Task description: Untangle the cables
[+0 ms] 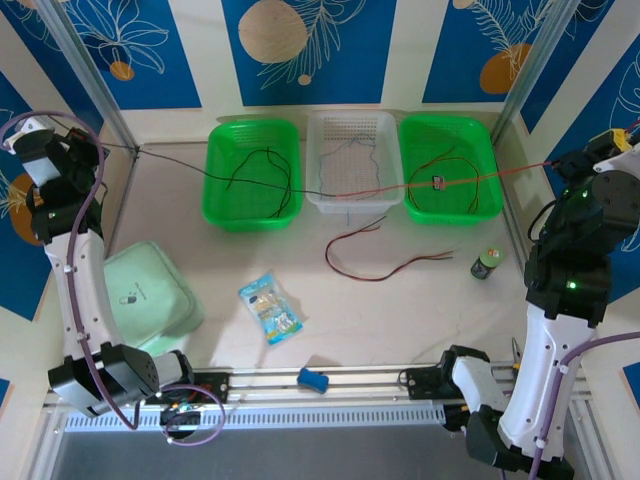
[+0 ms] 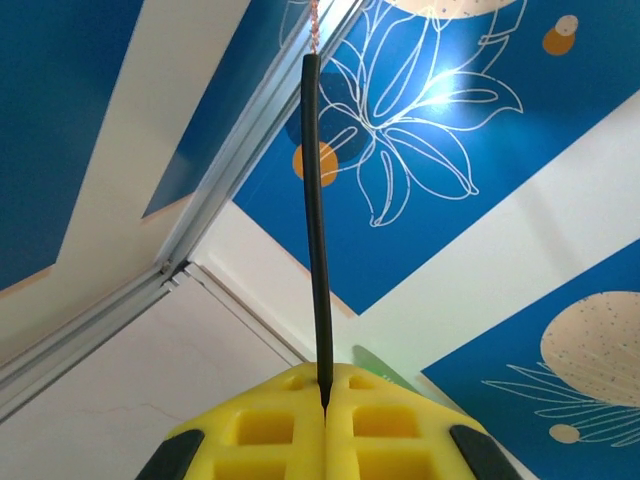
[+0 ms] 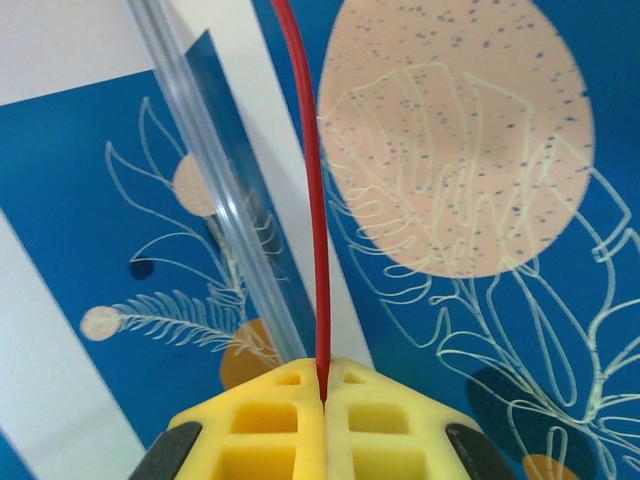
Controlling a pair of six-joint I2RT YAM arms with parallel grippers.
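A snack packet (image 1: 270, 308) lies on the table (image 1: 420, 320) near the arms; its print is too small to read. Farther in, a loose cable (image 1: 410, 266), red and dark, curls roughly left to right. Beyond it a thin taut line crosses three baskets from left to right: the black cable (image 1: 170, 161) and the red cable (image 1: 520, 170) meet over the white basket (image 1: 345, 207). The left pincer (image 2: 323, 395) is clamped on the black cable's end and the right pincer (image 3: 323, 390) on the red one's. Dark cables coil in the left green basket (image 1: 215, 210) and the right green basket (image 1: 450, 122).
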